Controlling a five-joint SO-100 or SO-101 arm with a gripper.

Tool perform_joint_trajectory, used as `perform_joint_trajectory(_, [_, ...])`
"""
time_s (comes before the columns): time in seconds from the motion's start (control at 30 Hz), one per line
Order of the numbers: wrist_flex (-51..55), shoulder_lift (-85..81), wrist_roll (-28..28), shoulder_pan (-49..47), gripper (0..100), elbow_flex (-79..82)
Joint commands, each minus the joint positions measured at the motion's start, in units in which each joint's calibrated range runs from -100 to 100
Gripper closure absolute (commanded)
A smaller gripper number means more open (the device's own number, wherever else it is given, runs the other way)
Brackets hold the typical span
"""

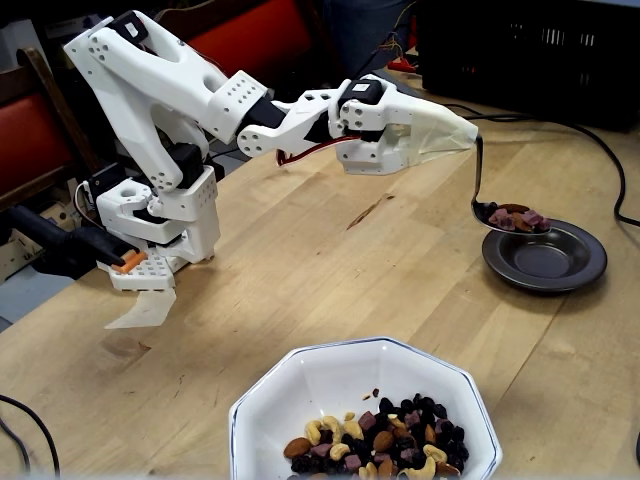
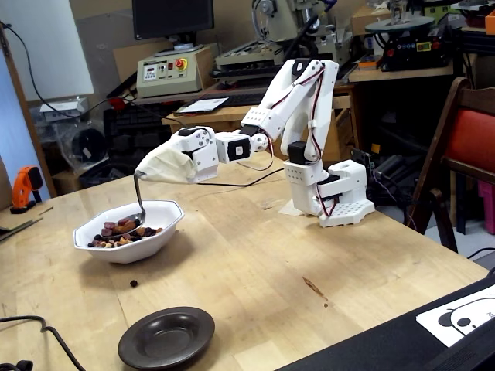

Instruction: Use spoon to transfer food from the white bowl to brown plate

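Spoon [image 1: 510,217] (no legible writing) above brown plate [image 1: 545,254]

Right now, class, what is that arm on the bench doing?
A white robot arm holds a metal spoon loaded with nuts and dried fruit. In a fixed view the spoon hangs at the far rim of the dark brown plate, which is empty. The white bowl of trail mix sits apart on the wooden table. The gripper's tip is wrapped in a pale cover, so the fingers are hidden. Nothing has been tipped out yet.
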Motion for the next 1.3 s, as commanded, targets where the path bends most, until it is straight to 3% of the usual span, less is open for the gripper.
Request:
perform_joint_trajectory(0.0, [0.0,-3.1,0.2,-2.2,98,-3.4])
perform_joint_trajectory(0.87, [0.1,-2.5,0.2,-15.4,98,-4.0])
perform_joint_trajectory(1.27, [-0.1,-0.5,0.3,-17.3,98,-4.0])
